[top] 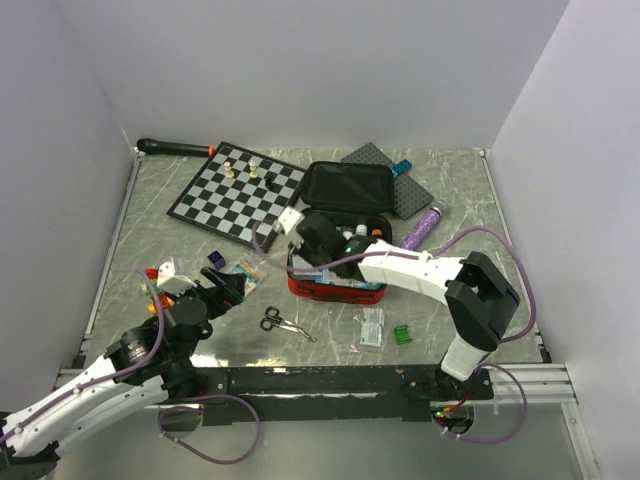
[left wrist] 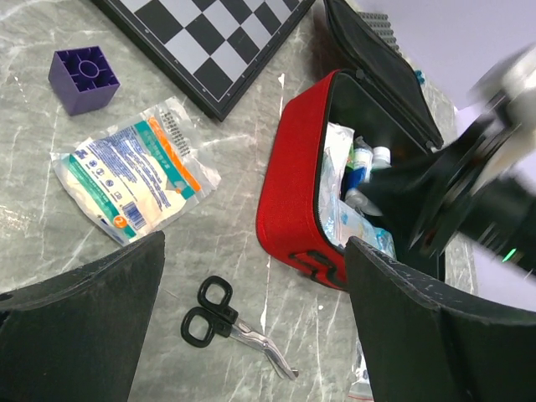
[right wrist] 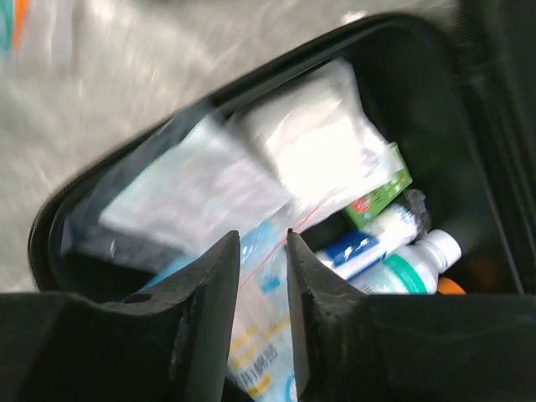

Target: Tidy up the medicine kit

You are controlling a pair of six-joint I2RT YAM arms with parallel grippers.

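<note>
The medicine kit (top: pixel 335 290), a red fabric case with its black lid (top: pixel 348 187) folded back, lies mid-table. My right gripper (top: pixel 318 240) hangs over its open top. In the right wrist view the right gripper (right wrist: pixel 264 239) has its jaws a narrow gap apart, open. A blue-printed zip bag (right wrist: pixel 264 335) lies just below them in the kit, beside white gauze (right wrist: pixel 318 142), a green box (right wrist: pixel 381 197) and a bottle (right wrist: pixel 419 260). My left gripper (left wrist: pixel 251 335) is wide open and empty above black-handled scissors (left wrist: pixel 230 322), left of the kit's red wall (left wrist: pixel 293 193).
A gauze packet (left wrist: pixel 134 172) and a purple block (left wrist: pixel 82 78) lie left of the kit. The chessboard (top: pixel 237 190) is at the back left. A purple tube (top: pixel 423 227), a grey baseplate (top: pixel 395 180), small packets (top: pixel 372 328) and a green item (top: pixel 402 335) lie around the kit's right side.
</note>
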